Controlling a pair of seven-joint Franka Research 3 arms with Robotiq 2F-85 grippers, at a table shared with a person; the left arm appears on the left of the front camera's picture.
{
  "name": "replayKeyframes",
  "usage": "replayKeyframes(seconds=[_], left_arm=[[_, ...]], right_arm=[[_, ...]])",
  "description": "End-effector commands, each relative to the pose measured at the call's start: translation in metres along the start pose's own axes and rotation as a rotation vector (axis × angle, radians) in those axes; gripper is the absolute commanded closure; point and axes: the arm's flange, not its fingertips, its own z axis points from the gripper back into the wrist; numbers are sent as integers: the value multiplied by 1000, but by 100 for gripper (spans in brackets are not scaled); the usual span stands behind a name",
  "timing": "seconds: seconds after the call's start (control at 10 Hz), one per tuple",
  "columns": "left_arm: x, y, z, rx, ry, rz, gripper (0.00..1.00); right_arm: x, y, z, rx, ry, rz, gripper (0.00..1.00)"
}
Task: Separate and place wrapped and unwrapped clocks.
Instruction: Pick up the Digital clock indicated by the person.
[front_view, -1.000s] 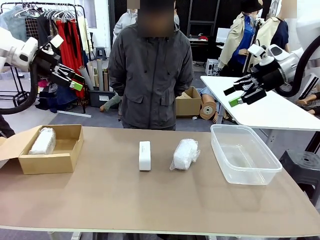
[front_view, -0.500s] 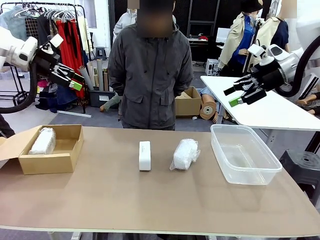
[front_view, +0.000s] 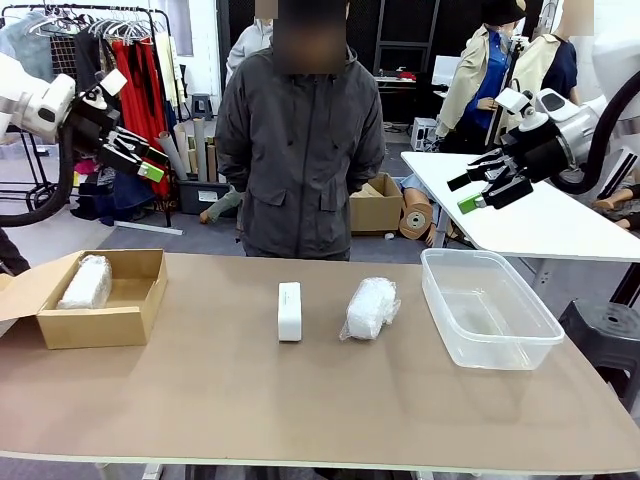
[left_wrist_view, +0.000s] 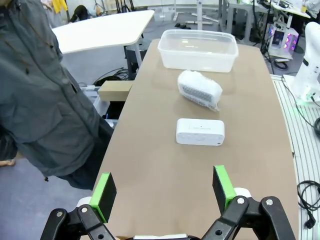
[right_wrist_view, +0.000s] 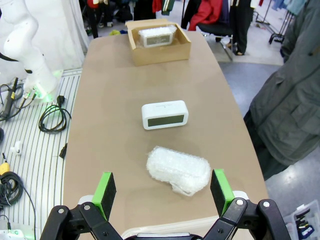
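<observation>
Nothing moved; bare clock (right_wrist_view: 164, 114) shows its display in right wrist view.

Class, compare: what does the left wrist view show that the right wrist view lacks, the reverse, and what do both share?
Left wrist view's own: the clear tub at the far end of the table. Right wrist view's own: the cardboard box holding the boxed wrapped clock, and the display side of the bare clock. Shared: the bare clock and the loose wrapped clock lying apart, the person's jacket, and an open gripper, the left gripper or the right gripper.
</observation>
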Motion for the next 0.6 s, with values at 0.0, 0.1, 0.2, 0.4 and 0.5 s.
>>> replayKeyframes(seconds=[0.0,0.1,0.2,0.4,0.5], left_arm=[[1,0,0,5,-13,2,0],[1,0,0,5,-13,2,0],[1,0,0,5,-13,2,0],[1,0,0,5,-13,2,0],[1,0,0,5,-13,2,0]], right_arm=[[1,2,0,0,-1,1,0],[1,2,0,0,-1,1,0],[1,2,0,0,-1,1,0],[1,2,0,0,-1,1,0],[1,2,0,0,-1,1,0]])
